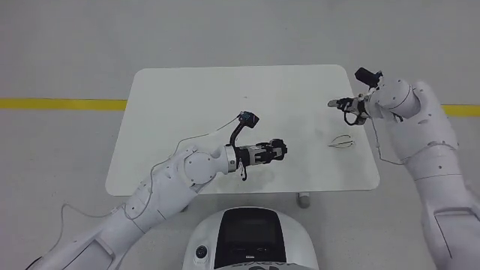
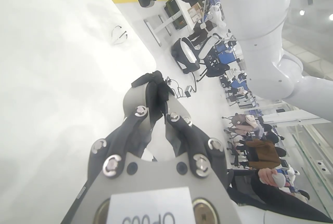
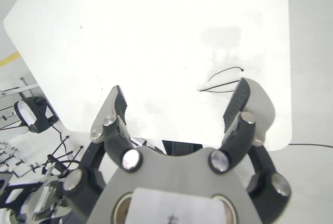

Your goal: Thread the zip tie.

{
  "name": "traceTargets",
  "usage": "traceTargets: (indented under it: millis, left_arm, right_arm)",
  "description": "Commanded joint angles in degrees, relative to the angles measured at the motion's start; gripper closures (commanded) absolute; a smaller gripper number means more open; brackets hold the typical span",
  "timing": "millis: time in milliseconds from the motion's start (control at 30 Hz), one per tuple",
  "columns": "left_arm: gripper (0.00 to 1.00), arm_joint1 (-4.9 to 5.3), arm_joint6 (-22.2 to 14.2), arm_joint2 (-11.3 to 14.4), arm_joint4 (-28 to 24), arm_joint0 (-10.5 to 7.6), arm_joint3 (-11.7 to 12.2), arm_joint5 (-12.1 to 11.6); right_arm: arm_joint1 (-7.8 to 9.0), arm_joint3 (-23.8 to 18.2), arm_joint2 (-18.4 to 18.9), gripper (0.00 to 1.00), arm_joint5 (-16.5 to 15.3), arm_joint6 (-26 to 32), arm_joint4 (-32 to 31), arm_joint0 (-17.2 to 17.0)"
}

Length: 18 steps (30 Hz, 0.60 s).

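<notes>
Tabletop [image 1: 187, 120]: white, with rounded corners; I place everything by its edges.
Left pincer [image 2: 155, 90]: closest to me, over the near half of the tabletop, about midway along the near edge. It points toward the right edge. I see its black pads pressed together, fully closed.
Zip tie [image 1: 343, 142]: thin and black, lying flat on the tabletop close to the right edge, nearer the near right corner than the far one. It is bent into a loose, narrow loop with its ends apart.
Zip tie to left pincer: well apart, with the tie off toward the right edge from the closed tips.
Right pincer [image 3: 180, 86]: farthest from me, held above the tabletop by the right edge, with its jaws spread wide and the ribbed pads [image 3: 235, 100] facing each other.
Zip tie to right pincer: the tie lies on the near side of the pincer, close by. It is not between the jaws and I see no contact.
</notes>
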Motion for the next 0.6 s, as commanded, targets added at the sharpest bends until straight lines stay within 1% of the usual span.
traceTargets:
  millis: [0,67,167,233,300,367,433,567]
  left_arm:
    - [1.0,0.0,0.0,0.0,0.0,0.0,0.0,0.0]
    - [1.0,0.0,0.0,0.0,0.0,0.0,0.0,0.0]
    - [1.0,0.0,0.0,0.0,0.0,0.0,0.0,0.0]
    - [1.0,0.0,0.0,0.0,0.0,0.0,0.0,0.0]
    - [1.0,0.0,0.0,0.0,0.0,0.0,0.0,0.0]
    - [1.0,0.0,0.0,0.0,0.0,0.0,0.0,0.0]
    - [1.0,0.0,0.0,0.0,0.0,0.0,0.0,0.0]
    - [1.0,0.0,0.0,0.0,0.0,0.0,0.0,0.0]
  right_arm:
    - [0.01,-0.8,-0.7,0.0,0.0,-2.1,-2.2,-1.0]
    - [-0.01,-2.0,-1.3,0.0,0.0,-1.7,-5.1,-2.0]
    - [-0.34,-3.8,-0.7,0.0,0.0,-0.3,-8.3,-3.1]
    - [-0.72,-4.6,0.0,0.0,0.0,1.2,-10.3,-3.7]
    - [-1.47,-5.0,0.8,0.0,0.0,2.6,-13.5,-4.1]
    - [-2.56,-4.5,1.6,0.0,0.0,5.0,-16.4,-4.3]
    - [-3.76,-3.2,2.8,0.0,0.0,5.8,-19.4,-4.1]
    - [-7.02,-0.5,5.4,0.0,0.0,8.2,-24.3,-3.6]
